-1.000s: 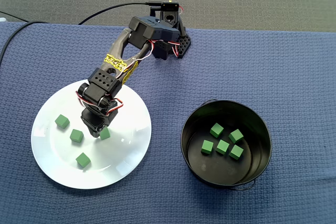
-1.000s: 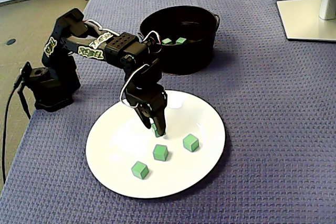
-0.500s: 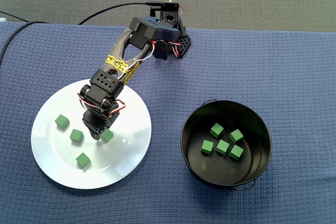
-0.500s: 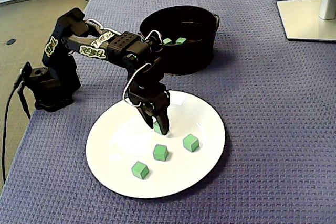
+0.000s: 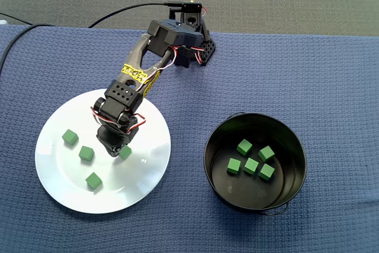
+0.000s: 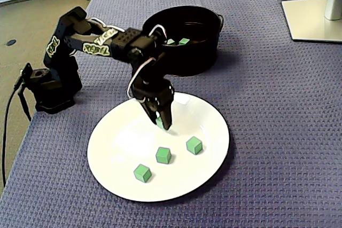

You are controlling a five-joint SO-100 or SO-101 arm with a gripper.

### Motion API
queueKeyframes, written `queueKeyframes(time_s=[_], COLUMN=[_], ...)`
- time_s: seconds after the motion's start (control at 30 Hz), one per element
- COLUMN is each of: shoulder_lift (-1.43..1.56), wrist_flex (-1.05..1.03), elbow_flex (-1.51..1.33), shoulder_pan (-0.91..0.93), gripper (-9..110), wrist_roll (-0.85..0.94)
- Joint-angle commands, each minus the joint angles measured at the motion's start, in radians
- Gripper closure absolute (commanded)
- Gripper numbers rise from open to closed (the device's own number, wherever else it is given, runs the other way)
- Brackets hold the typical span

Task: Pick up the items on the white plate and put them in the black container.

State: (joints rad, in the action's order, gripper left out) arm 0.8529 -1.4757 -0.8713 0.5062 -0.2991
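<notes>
A white plate [image 5: 148, 170] [image 6: 117, 142] lies on the blue cloth. Three loose green cubes rest on it [image 5: 70, 137] [image 5: 86, 154] [image 5: 93, 180], also visible in the other fixed view [image 6: 194, 145] [image 6: 163, 155] [image 6: 141, 173]. My gripper [image 5: 121, 151] [image 6: 164, 125] points down over the plate and is shut on a fourth green cube [image 5: 125, 152] [image 6: 160, 123], which is mostly hidden between the fingers. The black container [image 5: 296, 176] [image 6: 187, 62] stands beside the plate and holds several green cubes [image 5: 251, 165] [image 6: 184, 41].
The arm's base [image 5: 192, 45] [image 6: 51, 86] sits at the cloth's edge with a cable trailing off. A white monitor stand [image 6: 312, 17] occupies the far corner. Grey floor lies beyond the cloth edge.
The gripper has closed on the cube and moved slightly toward the container side, staying low over the plate. The three loose cubes have not moved.
</notes>
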Motion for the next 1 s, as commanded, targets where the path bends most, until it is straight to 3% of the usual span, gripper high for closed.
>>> queueKeyframes(time_s=[0.0,0.23,0.4,0.6,0.77,0.87,0.97], shoulder_lift=[0.249,0.565,0.615,0.537,0.471,0.465,0.483], wrist_flex=[-0.08,-0.242,-0.15,0.206,0.339,0.333,0.224], elbow_flex=[0.186,0.465,0.249,-0.273,-0.451,-0.446,-0.351], shoulder_pan=[-0.063,-0.457,-0.815,-0.857,-0.882,-0.893,-0.893], gripper=[102,102,102,102,101,83,72], wrist_roll=[0.084,0.397,0.529,0.543,0.502,0.482,0.468])
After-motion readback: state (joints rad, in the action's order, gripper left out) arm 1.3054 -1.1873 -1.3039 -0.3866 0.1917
